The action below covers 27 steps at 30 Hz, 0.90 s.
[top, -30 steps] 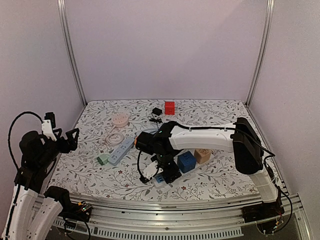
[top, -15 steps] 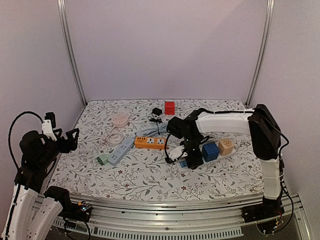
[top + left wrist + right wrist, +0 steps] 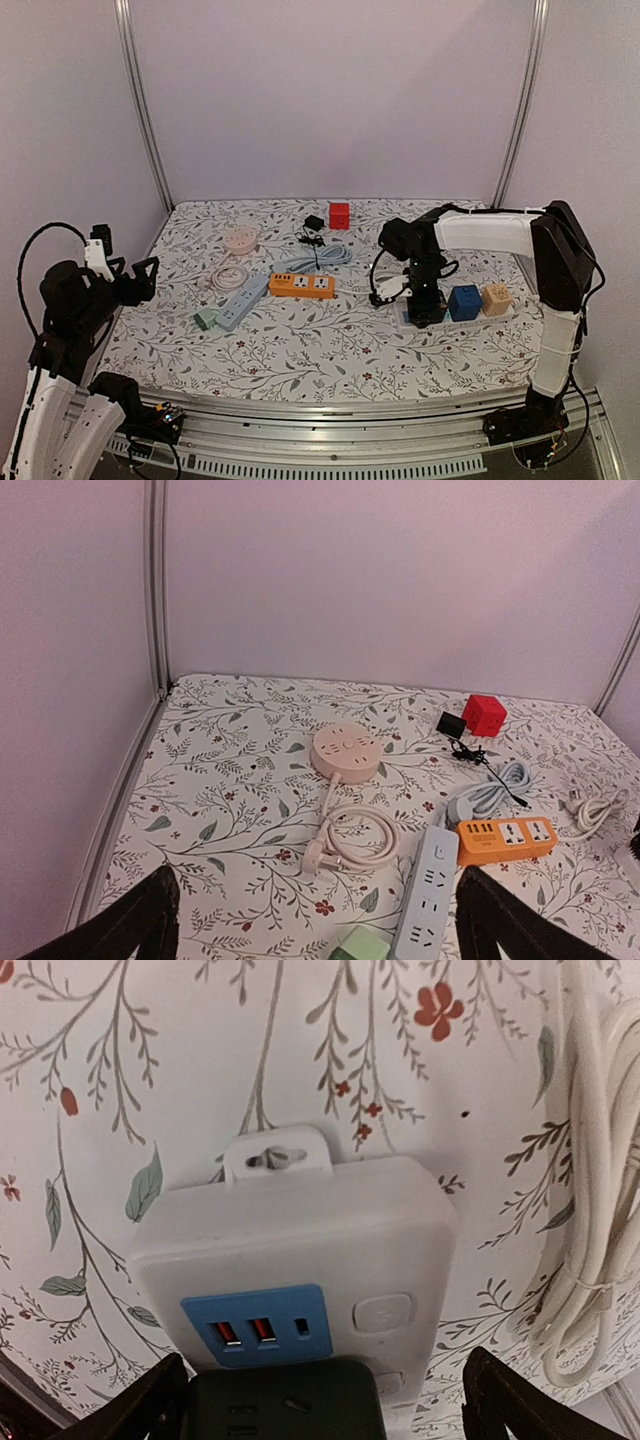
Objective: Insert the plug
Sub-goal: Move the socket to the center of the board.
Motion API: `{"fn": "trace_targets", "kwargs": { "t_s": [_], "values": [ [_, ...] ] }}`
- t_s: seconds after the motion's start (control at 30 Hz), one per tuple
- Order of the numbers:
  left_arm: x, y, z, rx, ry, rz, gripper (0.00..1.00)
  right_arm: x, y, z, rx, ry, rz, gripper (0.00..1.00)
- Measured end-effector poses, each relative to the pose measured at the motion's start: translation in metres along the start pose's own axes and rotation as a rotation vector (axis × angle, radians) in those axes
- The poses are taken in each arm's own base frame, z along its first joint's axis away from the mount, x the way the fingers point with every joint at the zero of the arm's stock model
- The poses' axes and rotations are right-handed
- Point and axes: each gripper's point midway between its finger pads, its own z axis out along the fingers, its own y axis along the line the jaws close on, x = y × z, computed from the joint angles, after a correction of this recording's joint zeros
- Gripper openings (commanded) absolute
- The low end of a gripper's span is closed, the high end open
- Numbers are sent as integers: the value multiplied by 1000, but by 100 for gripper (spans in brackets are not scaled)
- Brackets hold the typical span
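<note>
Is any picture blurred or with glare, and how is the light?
Top external view: soft, even light with a lilac tint, no glare, all sharp. Left wrist view: slightly soft, and the fingers of the left hand are dark shapes in the bottom corners. Right wrist view: the white power strip is sharp; the fingers of the right hand are dark and blurred.

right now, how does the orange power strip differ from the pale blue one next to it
Colour: the orange power strip is bright orange; the pale blue power strip is a soft grey-blue. Shape: the pale blue one is longer and slimmer, the orange one stubbier. Pose: orange lies crosswise in the top view, pale blue diagonal. Both lie flat, sockets up.
</note>
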Motion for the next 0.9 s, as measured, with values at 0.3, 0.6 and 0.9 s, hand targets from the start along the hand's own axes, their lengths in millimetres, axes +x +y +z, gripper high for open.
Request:
{"fn": "trace_targets", "kwargs": {
  "t_s": [0.3,0.6,0.9],
  "values": [
    [1,-8,18,42,136,73,95,-57,-35,-114,113,-429,100,99],
    [-41,-55,56,241,421,365,92,-86,-58,-231,184,-831,281,99],
    [38,-61,111,300,899,422,84,-129,-98,-189,69,-841,601,96]
  ]
}}
